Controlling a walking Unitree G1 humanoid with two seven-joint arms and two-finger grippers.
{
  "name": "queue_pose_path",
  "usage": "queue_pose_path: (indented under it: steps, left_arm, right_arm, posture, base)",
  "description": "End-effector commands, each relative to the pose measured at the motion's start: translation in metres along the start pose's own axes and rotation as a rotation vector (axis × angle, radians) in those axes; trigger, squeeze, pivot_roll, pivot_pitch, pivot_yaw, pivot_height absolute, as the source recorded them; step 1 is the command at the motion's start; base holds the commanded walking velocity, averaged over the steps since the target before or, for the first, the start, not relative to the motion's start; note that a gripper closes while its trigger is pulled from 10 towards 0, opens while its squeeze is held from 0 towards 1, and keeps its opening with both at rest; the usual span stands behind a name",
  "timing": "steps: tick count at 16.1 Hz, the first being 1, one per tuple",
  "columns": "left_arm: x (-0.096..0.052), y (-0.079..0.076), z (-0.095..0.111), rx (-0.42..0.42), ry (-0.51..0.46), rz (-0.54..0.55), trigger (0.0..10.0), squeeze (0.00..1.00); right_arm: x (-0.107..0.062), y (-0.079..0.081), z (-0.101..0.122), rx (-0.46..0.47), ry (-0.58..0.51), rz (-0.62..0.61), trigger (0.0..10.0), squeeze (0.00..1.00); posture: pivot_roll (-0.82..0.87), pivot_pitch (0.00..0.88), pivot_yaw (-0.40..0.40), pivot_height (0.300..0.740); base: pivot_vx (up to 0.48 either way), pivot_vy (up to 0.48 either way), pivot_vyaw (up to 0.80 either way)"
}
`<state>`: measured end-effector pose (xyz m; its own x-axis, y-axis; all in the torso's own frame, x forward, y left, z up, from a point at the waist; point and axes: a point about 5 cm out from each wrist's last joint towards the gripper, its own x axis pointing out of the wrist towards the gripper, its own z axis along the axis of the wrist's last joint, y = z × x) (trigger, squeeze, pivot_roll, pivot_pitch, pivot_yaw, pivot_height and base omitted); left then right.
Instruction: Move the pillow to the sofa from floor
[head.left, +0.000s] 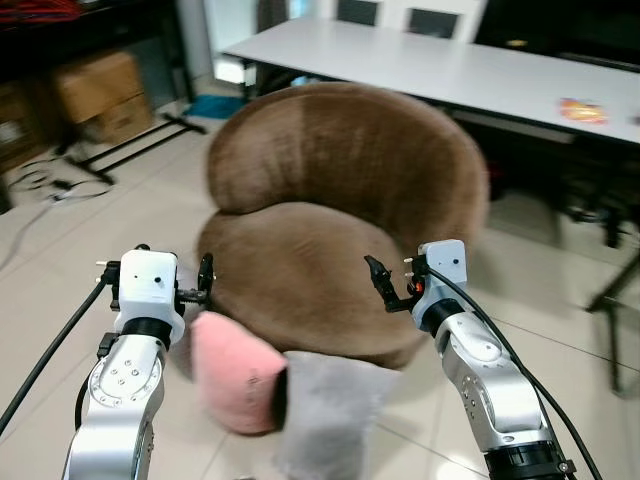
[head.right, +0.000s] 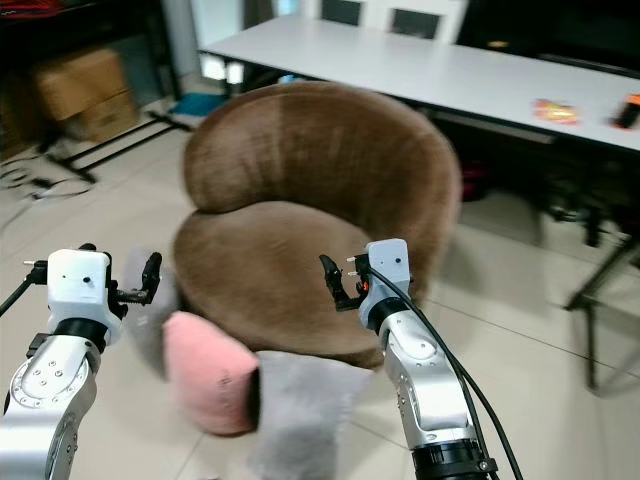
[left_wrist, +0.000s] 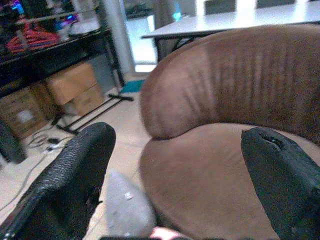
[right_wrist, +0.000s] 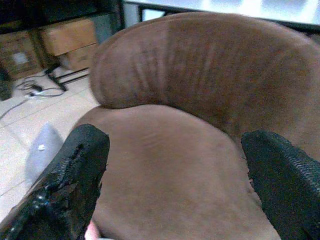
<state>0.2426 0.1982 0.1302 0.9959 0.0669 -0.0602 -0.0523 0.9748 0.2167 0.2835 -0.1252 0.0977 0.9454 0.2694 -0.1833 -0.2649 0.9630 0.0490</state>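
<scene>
Your left gripper (head.left: 205, 283) and right gripper (head.left: 383, 285) hover with fingers spread, holding nothing, in front of the brown sofa (head.left: 340, 230). The pink pillow (head.left: 235, 372) lies on the floor against the sofa's front, beside a grey pillow (head.left: 330, 410). Expect it soft, light and compressible; pinch a corner or squeeze both sides.

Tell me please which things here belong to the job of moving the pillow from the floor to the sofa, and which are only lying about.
For the job:
- pink pillow on the floor
- grey pillow beside it
- brown sofa
- left gripper, open
- right gripper, open

Lying about:
- white table
- cardboard boxes
- cables on the floor
</scene>
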Motion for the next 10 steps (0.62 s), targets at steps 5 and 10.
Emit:
queue_pose_path:
  steps: [5,10]
  left_arm:
    - [0.0023,-0.0014,0.0044,-0.033,-0.02,0.011,10.0,0.0]
    - [0.0047,-0.0006,0.007,-0.049,-0.037,0.001,10.0,0.0]
  right_arm:
    - [0.0005,-0.0132,0.0002,-0.055,-0.006,-0.085,10.0,0.0]
    - [0.0026,-0.0148,0.0026,-0.027,-0.016,-0.094,10.0,0.0]
  posture:
    - [-0.06,0.0,-0.024,0.74]
    - [-0.06,0.0,-0.023,0.74]
  base:
    - [0.0,-0.144,0.0]
    - [0.0,0.0,0.0]
